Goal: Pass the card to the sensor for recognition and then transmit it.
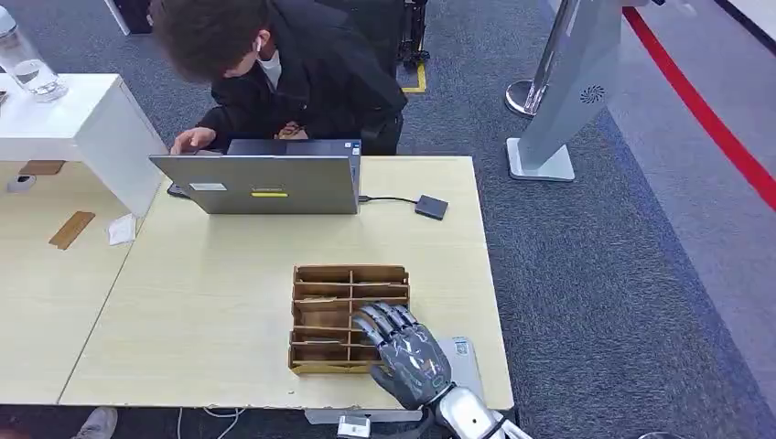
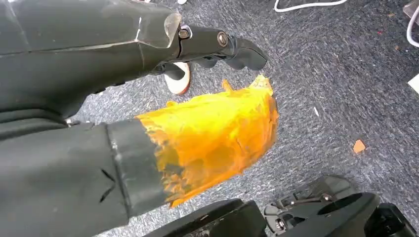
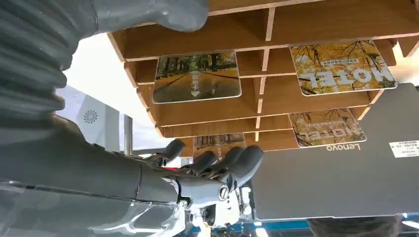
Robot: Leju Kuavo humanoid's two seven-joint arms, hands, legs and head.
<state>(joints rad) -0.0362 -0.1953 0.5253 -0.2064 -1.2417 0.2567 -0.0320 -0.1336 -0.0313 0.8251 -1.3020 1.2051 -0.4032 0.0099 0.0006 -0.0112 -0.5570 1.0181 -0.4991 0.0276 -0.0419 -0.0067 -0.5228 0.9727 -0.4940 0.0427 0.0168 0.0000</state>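
Note:
A wooden card rack (image 1: 349, 317) with several slots stands near the table's front edge. In the right wrist view its slots hold a road-picture card (image 3: 196, 77), two HOTEL cards (image 3: 342, 66) (image 3: 326, 127) and a fourth card (image 3: 217, 142) partly hidden behind my fingers. My right hand (image 1: 407, 355) reaches onto the rack's near right corner with its fingers (image 3: 232, 163) stretched over the slots, and I see no card in its grip. A flat grey pad (image 1: 463, 358) lies on the table right beside that hand. My left hand (image 2: 217, 84) hangs over the carpet, holding nothing, its thumb wrapped in orange tape.
A person sits behind an open grey laptop (image 1: 265, 183) at the table's far side. A small dark box (image 1: 431, 207) on a cable lies right of the laptop. A white block (image 1: 82, 123) stands on the left table. A grey stand (image 1: 558, 101) is on the carpet to the right.

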